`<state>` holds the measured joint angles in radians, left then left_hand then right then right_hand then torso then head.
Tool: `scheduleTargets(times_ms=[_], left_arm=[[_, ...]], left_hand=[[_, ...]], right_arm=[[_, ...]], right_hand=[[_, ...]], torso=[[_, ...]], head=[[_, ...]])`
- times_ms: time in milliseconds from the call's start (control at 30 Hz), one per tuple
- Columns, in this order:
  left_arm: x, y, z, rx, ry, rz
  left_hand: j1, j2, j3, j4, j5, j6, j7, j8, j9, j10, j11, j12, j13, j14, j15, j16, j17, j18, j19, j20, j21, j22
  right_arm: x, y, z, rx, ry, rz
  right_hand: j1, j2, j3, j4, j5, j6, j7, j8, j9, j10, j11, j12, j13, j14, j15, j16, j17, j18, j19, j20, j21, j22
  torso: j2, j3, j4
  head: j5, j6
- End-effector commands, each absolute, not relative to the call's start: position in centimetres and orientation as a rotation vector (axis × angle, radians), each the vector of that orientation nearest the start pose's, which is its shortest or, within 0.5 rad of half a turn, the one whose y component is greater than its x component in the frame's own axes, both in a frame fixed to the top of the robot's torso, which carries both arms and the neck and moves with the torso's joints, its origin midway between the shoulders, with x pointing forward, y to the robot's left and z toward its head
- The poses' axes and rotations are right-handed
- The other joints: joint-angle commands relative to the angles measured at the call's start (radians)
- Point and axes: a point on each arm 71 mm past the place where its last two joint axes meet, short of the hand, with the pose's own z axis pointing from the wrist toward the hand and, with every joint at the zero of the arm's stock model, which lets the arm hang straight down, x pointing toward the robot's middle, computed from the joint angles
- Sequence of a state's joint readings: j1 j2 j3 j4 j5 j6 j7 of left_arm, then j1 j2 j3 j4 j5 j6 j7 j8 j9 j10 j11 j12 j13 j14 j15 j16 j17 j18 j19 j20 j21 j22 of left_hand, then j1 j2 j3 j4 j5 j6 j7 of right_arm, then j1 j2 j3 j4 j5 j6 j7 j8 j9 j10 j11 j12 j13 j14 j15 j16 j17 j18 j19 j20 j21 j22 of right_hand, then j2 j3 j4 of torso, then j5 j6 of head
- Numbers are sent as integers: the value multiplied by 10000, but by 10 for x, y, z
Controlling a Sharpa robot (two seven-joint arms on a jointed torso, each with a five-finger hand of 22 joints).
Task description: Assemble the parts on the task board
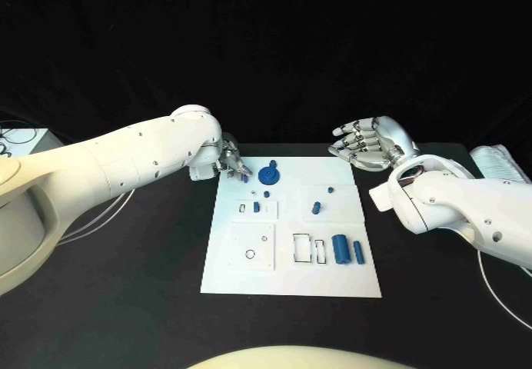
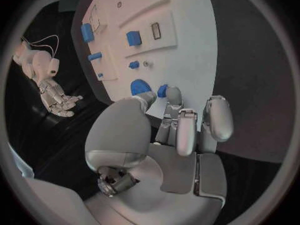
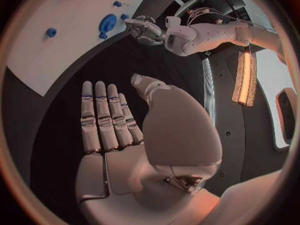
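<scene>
Presently the left hand (image 1: pixel 230 163) reaches for a small blue part (image 2: pixel 162 90) at the task board (image 1: pixel 290 280)'s far edge. Right hand (image 1: pixel 369 144) hovers beside the board, fingers straight, holding nothing

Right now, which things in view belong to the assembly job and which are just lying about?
Job:
task board
blue round part
blue cylinders
small blue piece
left hand
right hand

Lying about:
white box with cables
pale bundle
</scene>
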<state>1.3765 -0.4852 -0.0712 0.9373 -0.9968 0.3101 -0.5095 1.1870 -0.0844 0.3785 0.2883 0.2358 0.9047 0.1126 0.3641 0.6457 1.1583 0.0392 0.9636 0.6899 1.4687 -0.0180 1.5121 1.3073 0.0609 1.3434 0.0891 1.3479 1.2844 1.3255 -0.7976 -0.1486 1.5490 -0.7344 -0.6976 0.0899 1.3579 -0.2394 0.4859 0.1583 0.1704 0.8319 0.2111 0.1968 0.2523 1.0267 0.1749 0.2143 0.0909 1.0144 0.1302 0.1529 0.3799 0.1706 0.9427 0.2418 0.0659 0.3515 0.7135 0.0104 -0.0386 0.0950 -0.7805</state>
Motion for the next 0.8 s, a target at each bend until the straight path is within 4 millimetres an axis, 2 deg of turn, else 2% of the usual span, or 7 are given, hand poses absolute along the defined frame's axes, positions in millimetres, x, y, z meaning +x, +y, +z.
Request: scheduleTargets(times_ms=[33,233,433,533,800], left_arm=[[591,204,-172,-2908,22960,-2661],[591,203,-172,-2999,22912,-2755],[591,204,-172,-3150,22858,-2835],[591,204,-172,-3202,22895,-2885],[590,205,-174,-3141,23242,-2904]], left_hand=[[85,45,67,-5,14,90,-35,132,39,-5,-65,70,13,740,-89,40,1950,181,-26,-82,-20,11],[209,64,191,-46,21,68,-74,257,92,3,-103,69,7,744,-122,47,1958,181,-25,-105,-20,16],[717,115,799,-235,-16,13,-190,792,356,62,-209,89,40,754,-219,65,1977,173,-2,-181,-1,53],[825,99,1016,-305,-25,-74,-202,941,434,76,-220,84,37,760,-232,76,1990,167,13,-198,13,76],[802,-19,1139,-312,-74,-171,-182,1064,492,75,-207,64,10,760,-222,78,1993,164,10,-203,10,80]], right_arm=[[494,-188,-147,4676,14294,9954],[495,-188,-148,4672,14390,9955],[495,-187,-148,4652,14489,9955],[495,-187,-148,4642,14521,9959],[495,-186,-149,4630,14579,9968]], right_hand=[[-102,1,1,-70,59,-41,361,-36,-11,1,56,-30,-14,4,74,-59,-14,124,-25,56,-29,-20],[-106,8,1,-73,61,-34,361,-34,-11,6,56,-28,-23,8,75,-64,-21,124,-27,58,-29,-35],[-108,19,3,-82,70,-21,359,-29,-11,19,53,-24,-39,19,75,-71,-33,123,-35,61,-31,-65],[-108,19,3,-82,70,-21,359,-29,-11,19,53,-24,-39,19,75,-71,-33,123,-35,61,-31,-65],[-109,29,6,-96,85,-4,354,-23,-11,34,49,-18,-59,37,73,-77,-47,125,-44,63,-32,-101]], torso=[[4,-5,6],[1,-12,8],[3,-4,9],[3,-4,8],[2,-2,1]], head=[[-7,6],[-1,-10],[-1,-10],[5,-16],[36,-21]])
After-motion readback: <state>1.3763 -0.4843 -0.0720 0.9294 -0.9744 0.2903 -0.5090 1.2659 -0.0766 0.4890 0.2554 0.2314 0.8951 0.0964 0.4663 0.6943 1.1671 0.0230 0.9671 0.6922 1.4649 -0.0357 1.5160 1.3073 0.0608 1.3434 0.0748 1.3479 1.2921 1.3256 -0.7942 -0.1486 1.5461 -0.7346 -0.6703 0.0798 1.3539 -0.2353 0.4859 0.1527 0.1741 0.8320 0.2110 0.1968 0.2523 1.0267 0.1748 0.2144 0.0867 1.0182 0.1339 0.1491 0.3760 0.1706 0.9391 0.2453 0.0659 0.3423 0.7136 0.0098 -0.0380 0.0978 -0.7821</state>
